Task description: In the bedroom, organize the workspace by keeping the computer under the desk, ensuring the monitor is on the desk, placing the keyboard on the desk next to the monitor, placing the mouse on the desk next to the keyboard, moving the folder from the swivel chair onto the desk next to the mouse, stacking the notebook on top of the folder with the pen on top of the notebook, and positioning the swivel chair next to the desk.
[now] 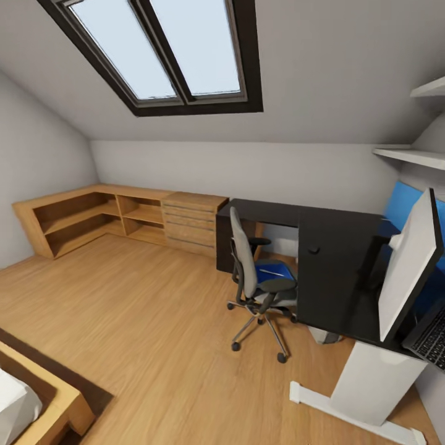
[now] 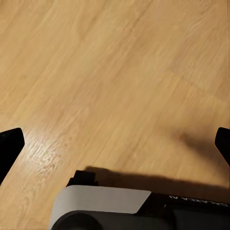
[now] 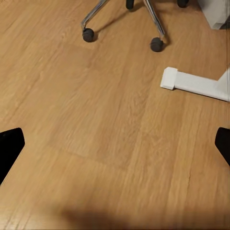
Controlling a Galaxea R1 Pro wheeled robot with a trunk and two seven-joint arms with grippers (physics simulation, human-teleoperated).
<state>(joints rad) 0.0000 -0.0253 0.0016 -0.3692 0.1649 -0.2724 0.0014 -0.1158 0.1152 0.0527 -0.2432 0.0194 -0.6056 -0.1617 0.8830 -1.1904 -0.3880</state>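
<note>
Robot's a few steps off the desk, looking across the attic bedroom. Swivel chair (image 1: 256, 284) sits pulled out in front of the black tabletop (image 1: 337, 272), back turned toward me, w/ the blue folder (image 1: 272, 272) lying flat on its seat, partly hidden by the backrest & armrest. A thin pale streak on the folder may be the pen, too small to tell. Monitor (image 1: 411, 272) stands on the tabletop at the near end, white back showing; keyboard (image 1: 429, 340) is just beside its foot, at the tabletop's near edge.

Left gripper (image 2: 115, 141) is spread wide over bare wood floor (image 1: 136, 321), nothing in it. Right gripper (image 3: 115, 143) same: fingers wide apart, empty, chair casters & the desk's white foot (image 3: 191, 82) ahead of it.

Folder's prob. light, thin, a bit floppy & slick. I'd pinch it at the edge overhanging the seat front, not from above; it could sag or slide. Chair will roll if nudged.
</note>
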